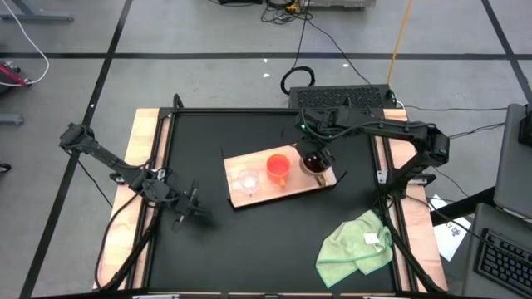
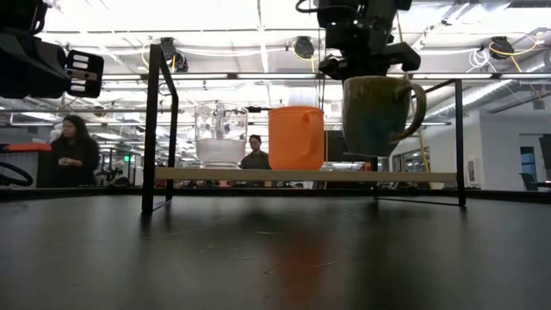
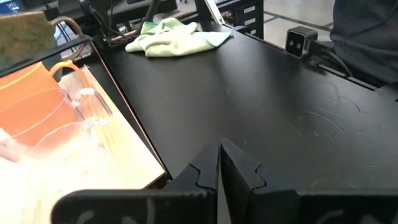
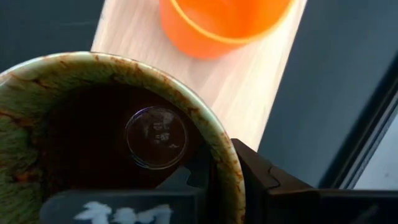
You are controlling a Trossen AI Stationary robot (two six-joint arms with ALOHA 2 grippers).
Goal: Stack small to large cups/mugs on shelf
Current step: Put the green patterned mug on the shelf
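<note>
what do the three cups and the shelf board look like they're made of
Clear cup: see-through, likely glass. Orange cup: opaque, matte, probably plastic. Mug: glossy mottled green-brown glaze, likely ceramic. Shelf: pale board with grain, apparently wood.
</note>
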